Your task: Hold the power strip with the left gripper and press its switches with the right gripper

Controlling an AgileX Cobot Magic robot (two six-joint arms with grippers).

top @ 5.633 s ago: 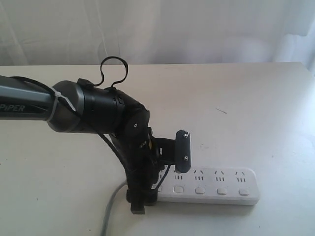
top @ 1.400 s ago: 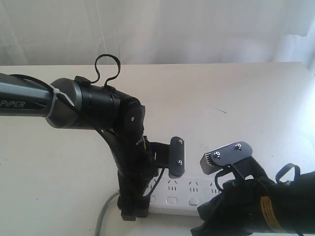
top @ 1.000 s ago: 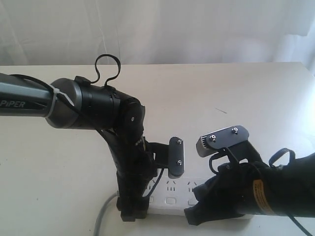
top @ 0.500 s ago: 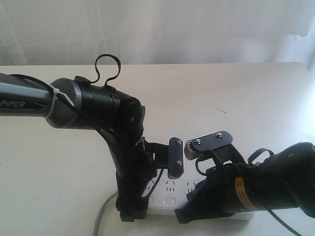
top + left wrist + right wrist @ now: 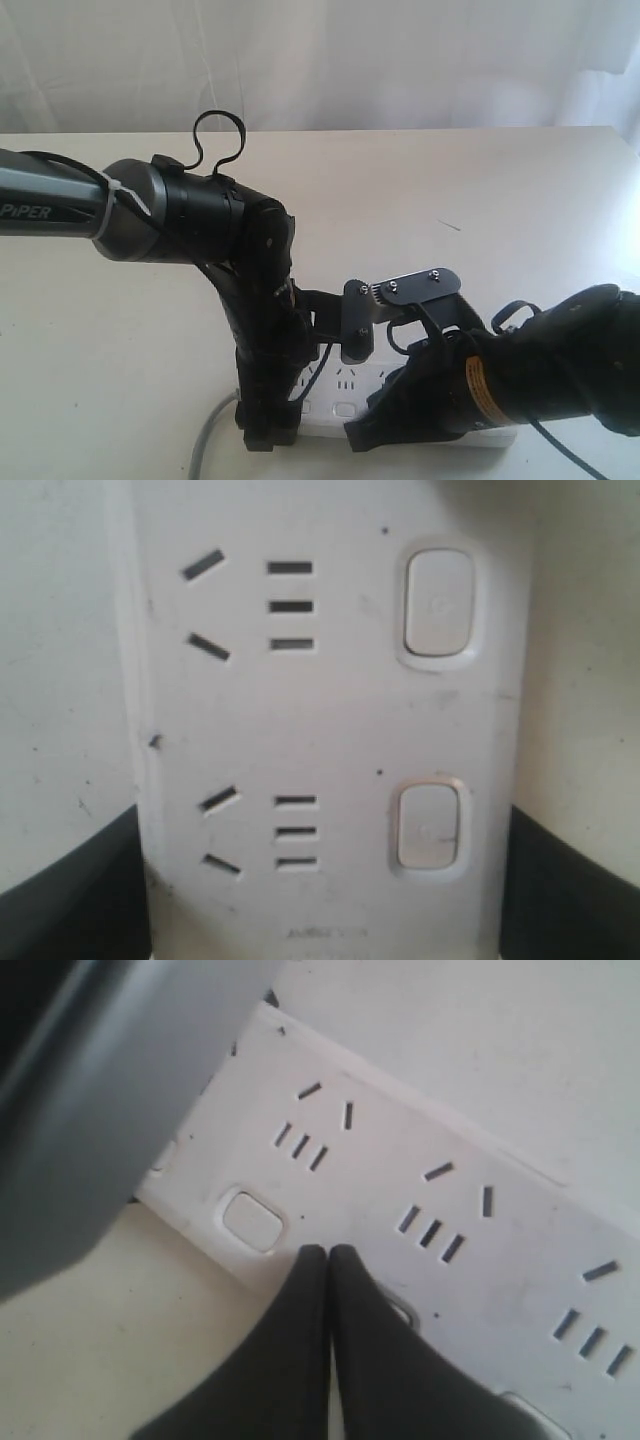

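Note:
The white power strip (image 5: pixel 335 392) lies along the table's near edge, its grey cord (image 5: pixel 208 445) leaving at the left. My left gripper (image 5: pixel 312 392) points down and straddles the strip's left end. In the left wrist view the strip (image 5: pixel 320 720) fills the frame, with two switches (image 5: pixel 438 605) (image 5: pixel 430 825) and black jaws at both of its sides. My right gripper (image 5: pixel 368 432) comes in low from the right. Its fingers (image 5: pixel 300 1340) are shut and empty, tips over the strip (image 5: pixel 400 1180) next to one switch (image 5: pixel 252 1220), partly covering another (image 5: pixel 402 1310).
The beige table (image 5: pixel 480 190) stretches back to a white curtain (image 5: pixel 320 60). The left arm's grey sleeve (image 5: pixel 50 205) enters from the left. The left gripper's black plate (image 5: pixel 358 320) stands close beside the right gripper's plate (image 5: pixel 415 290).
The right arm, absent 5.6 s ago, has come in from the right and slid left and down along the strip toward the left gripper. The left arm has held still lately.

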